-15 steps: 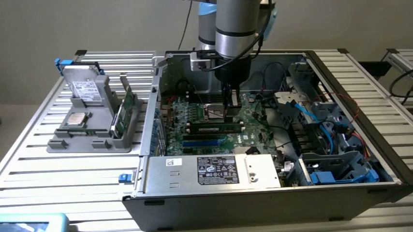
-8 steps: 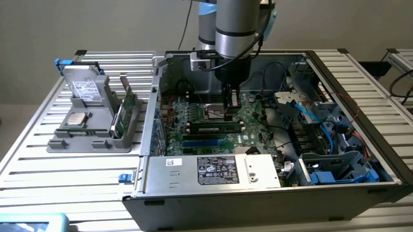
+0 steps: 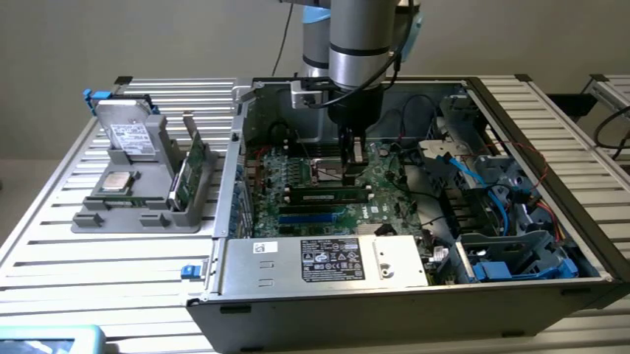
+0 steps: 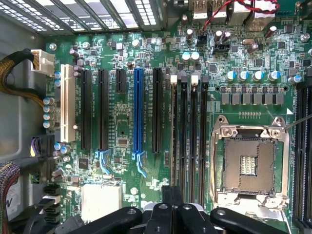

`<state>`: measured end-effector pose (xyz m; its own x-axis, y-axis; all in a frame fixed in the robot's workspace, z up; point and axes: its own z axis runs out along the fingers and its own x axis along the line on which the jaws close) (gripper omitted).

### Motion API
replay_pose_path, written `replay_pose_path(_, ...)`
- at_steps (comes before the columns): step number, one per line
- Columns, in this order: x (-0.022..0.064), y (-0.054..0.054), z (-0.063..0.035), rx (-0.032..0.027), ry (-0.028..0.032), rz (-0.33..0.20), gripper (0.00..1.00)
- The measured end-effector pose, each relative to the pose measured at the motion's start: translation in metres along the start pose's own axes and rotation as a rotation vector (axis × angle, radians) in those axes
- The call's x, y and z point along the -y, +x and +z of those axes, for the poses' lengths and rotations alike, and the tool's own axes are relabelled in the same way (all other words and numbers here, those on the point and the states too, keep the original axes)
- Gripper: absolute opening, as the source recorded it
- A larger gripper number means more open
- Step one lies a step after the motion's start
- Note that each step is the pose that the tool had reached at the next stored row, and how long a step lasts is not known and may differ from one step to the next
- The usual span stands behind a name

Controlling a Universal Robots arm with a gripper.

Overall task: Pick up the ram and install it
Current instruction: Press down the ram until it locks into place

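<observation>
The ram (image 3: 330,196), a long narrow green stick with black chips, lies along a black slot on the motherboard (image 3: 295,177) inside the open computer case. My gripper (image 3: 352,175) hangs just above and behind the ram's right end in the exterior view, with its fingers shut and nothing visibly between them. In the wrist view the black fingers (image 4: 165,209) are pressed together over the near end of the row of memory slots (image 4: 187,136). I cannot tell whether the fingertips touch the ram.
The case walls (image 3: 236,147) surround the arm. The empty processor socket (image 4: 251,163), blue cables (image 3: 473,173) and the power supply (image 3: 325,262) crowd the board. A grey holder (image 3: 118,214) at the exterior view's left carries a drive, a silver processor chip and green cards (image 3: 194,166).
</observation>
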<state>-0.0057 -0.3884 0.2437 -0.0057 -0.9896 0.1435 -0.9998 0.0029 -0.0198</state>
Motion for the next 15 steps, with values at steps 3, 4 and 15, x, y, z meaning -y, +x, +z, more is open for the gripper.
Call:
replay_pose_path(3, 0.0016, -0.004, 0.0023, -0.0144, 0.0001, 0.000, 0.11)
replay_pose_path(4, 0.0017, -0.004, 0.0036, -0.0144, 0.0000, 0.000, 0.11)
replay_pose_path(15, 0.0041, -0.006, 0.0111, -0.0141, 0.0001, 0.000, 0.11)
